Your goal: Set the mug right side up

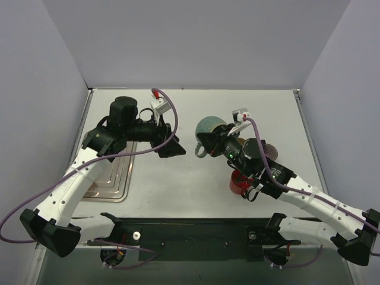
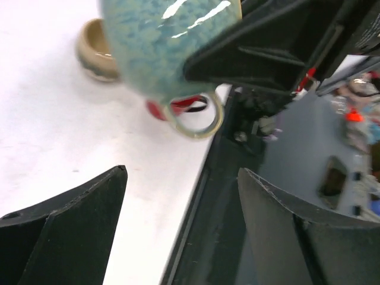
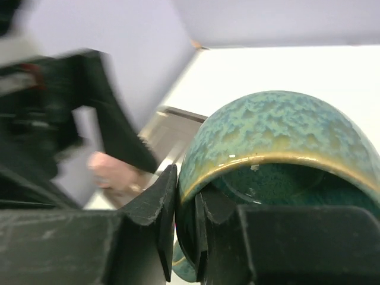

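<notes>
grey walls (image 1: 196, 41) box in the white bench (image 1: 178, 184), with a metal tray (image 1: 116, 178) at its left and a red cup (image 1: 239, 183) at right. near the middle the right pincer (image 1: 221, 138) is clenched on the rim of the mug (image 1: 209, 127); the left pincer (image 1: 171, 149) stands released beside it, apart.

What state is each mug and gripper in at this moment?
teal mug: tipped sideways, rim pinched, not upright.
right gripper: shut on the teal mug's rim.
left gripper: open, holding nothing.
red mug: appears upright, partly hidden.
</notes>
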`<action>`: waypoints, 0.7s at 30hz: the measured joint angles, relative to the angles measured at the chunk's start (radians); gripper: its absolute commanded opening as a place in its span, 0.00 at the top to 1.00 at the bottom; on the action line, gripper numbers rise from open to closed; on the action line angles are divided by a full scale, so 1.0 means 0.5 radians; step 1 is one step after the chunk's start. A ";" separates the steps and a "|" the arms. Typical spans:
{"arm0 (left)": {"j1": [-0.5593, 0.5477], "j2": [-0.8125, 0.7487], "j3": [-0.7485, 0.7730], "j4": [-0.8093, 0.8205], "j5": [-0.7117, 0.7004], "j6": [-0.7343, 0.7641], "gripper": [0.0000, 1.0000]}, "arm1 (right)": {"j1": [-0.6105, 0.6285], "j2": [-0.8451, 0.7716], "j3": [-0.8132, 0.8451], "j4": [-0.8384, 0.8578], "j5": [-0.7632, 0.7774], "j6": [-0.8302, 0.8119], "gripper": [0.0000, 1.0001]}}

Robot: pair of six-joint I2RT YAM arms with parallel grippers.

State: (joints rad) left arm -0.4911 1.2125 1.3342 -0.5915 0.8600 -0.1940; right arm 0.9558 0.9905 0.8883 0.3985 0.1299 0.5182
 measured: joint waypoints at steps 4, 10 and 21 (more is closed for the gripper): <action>0.007 0.011 0.079 -0.153 -0.334 0.256 0.13 | -0.172 -0.048 0.126 -0.674 0.214 -0.085 1.00; 0.168 0.048 0.140 -0.389 -0.834 0.523 0.11 | -0.313 -0.167 0.381 -1.669 0.627 -0.170 1.00; 0.694 0.020 -0.150 -0.539 -1.127 0.909 0.07 | -0.869 -0.428 0.012 -2.511 0.508 0.027 1.00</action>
State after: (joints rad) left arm -0.1440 1.2224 1.2591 -0.8608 0.2966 0.2607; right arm 0.5213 0.7765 0.8944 -0.8570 0.3840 0.5316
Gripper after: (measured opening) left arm 0.920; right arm 0.086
